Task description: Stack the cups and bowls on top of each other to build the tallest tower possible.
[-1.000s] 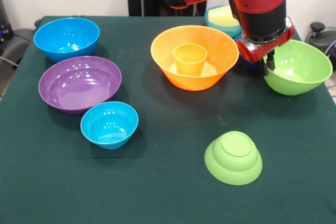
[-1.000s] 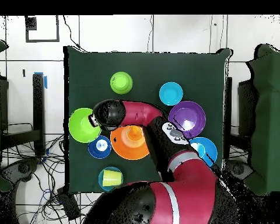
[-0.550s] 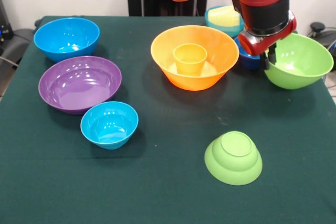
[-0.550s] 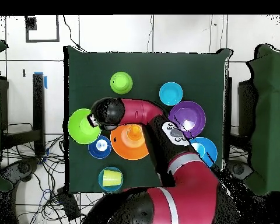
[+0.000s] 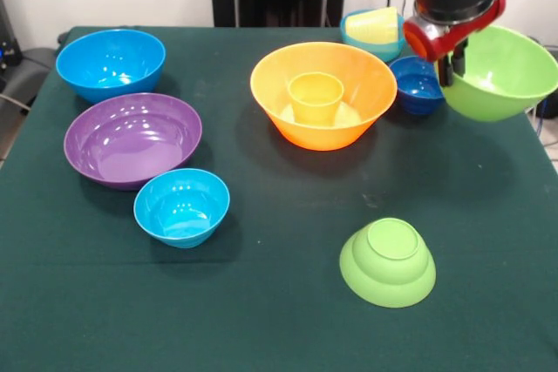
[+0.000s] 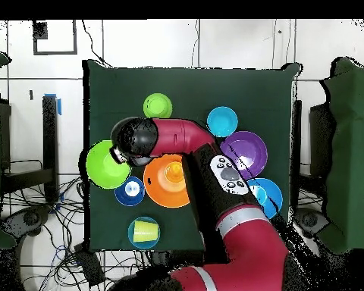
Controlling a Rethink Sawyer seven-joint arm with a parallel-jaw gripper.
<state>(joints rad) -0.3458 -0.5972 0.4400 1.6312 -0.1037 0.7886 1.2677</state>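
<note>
Front view: claw grips large green bowl.

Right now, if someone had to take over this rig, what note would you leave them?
Claw: shut on the rim of the large lime green bowl, held tilted, clear of the table.
Large orange bowl sits mid-table with the yellow cup upright inside it.
Pale yellow cup lies in a light blue bowl at the back; the small dark blue bowl stands beside it.
Large blue bowl, purple bowl and small light blue bowl stand apart, upright.
Small lime green bowl is upside down in front.
Done: no tower yet.
Left: all stacking.
</note>
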